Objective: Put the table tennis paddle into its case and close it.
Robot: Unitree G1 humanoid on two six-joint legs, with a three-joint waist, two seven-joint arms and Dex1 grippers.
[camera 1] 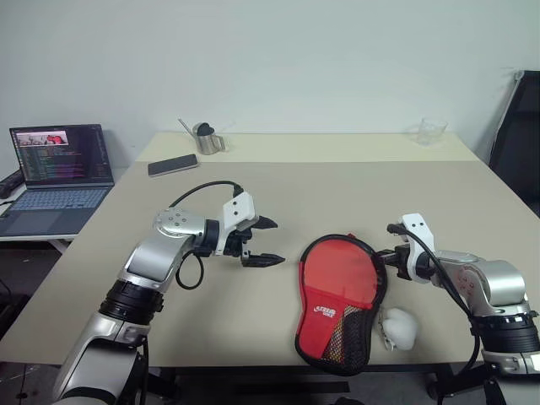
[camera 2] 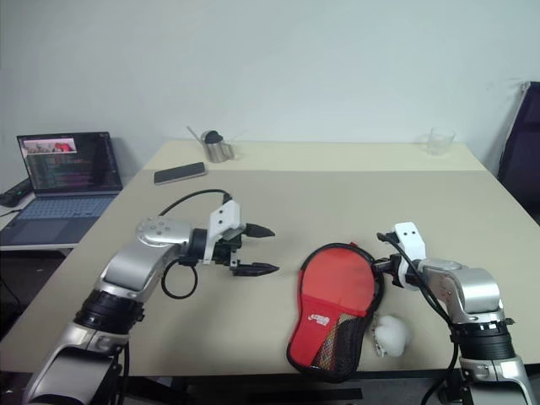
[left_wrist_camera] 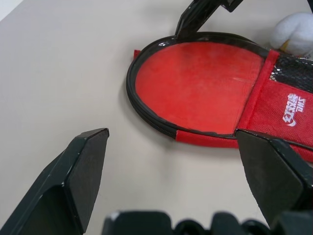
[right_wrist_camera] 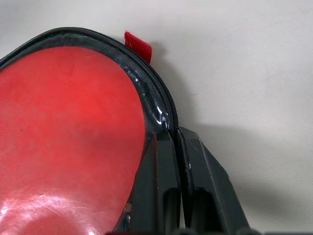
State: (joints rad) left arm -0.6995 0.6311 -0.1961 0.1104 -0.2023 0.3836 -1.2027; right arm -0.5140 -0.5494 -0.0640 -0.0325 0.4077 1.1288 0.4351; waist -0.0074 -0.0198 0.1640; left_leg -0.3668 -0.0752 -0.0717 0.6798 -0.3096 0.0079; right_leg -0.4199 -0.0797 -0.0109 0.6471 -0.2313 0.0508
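Observation:
The case lies flat near the table's front edge, red side up, with its white logo, mesh pocket and black zip rim showing. A white fluffy charm rests by its right side. A smooth round red face fills the case's wide end. It looks like the table tennis paddle's blade inside the rim, and no handle shows. My right gripper is shut on the case's black rim at the right of the wide end. My left gripper hovers open just left of the case, fingers wide apart and holding nothing.
At the table's back lie a dark phone, a metal jug and a clear glass. An open laptop stands on a lower desk to the left. A black chair is at the right.

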